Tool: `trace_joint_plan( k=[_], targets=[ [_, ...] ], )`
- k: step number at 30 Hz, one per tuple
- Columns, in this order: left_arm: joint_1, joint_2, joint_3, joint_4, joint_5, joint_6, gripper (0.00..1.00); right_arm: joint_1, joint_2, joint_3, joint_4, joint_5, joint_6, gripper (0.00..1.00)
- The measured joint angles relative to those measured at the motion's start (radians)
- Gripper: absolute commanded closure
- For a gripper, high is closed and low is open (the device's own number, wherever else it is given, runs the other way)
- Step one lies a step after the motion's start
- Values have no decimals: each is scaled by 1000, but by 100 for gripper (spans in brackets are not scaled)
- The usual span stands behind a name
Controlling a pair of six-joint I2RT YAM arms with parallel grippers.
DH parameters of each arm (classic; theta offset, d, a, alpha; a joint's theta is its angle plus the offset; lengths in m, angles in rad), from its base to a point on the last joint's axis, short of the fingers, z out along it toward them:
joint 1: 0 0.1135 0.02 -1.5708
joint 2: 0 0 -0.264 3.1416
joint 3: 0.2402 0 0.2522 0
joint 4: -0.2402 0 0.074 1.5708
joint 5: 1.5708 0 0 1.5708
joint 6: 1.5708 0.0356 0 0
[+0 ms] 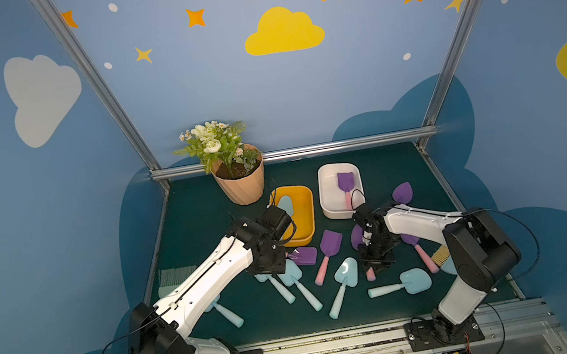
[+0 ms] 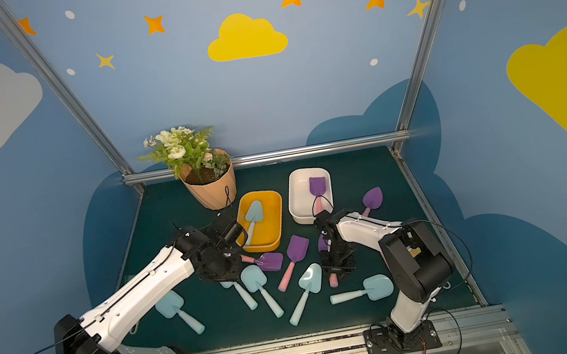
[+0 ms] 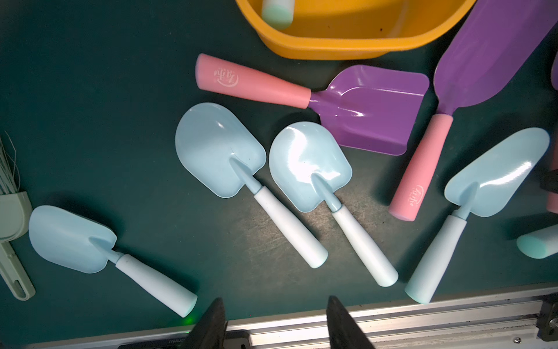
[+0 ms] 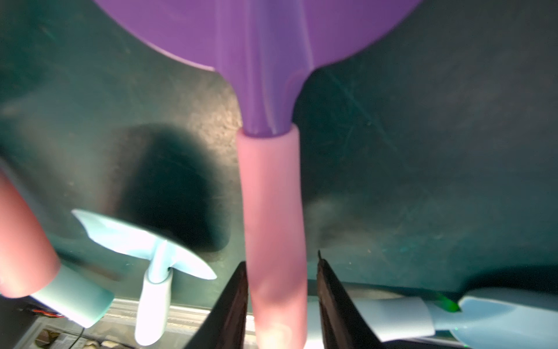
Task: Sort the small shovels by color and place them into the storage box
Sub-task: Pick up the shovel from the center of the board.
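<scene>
Counting only two stowed so far: one blue shovel [image 2: 253,212] in the yellow box [image 2: 278,202], one purple shovel [image 2: 316,186] in the white box [image 2: 293,199]. About ten others lie mid-bench [image 2: 182,210]. My right gripper [image 4: 281,258] straddles a pink handle [image 4: 268,196], narrow; whether it grips I cannot tell. My left gripper [image 3: 275,298] hangs wide and empty near the yellow box

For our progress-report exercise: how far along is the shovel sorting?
Done: one blue shovel in the yellow box, one purple shovel in the white box. In hand: right pincer straddles a pink handle; left pincer open, empty. Left: the other shovels on the mat.
</scene>
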Motion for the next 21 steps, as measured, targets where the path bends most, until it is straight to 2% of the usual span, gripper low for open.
trace_joint_plan(
  k=[5, 16, 21],
  targets=[
    [0, 0, 0, 8, 2, 0, 56, 6, 0, 0, 0, -1, 0, 74],
    [0, 0, 0, 10, 3, 0, 59, 16, -4, 0, -21, 17, 0, 99],
    [0, 0, 0, 10, 3, 1, 60, 19, -47, 17, -79, 51, -6, 100]
  ],
)
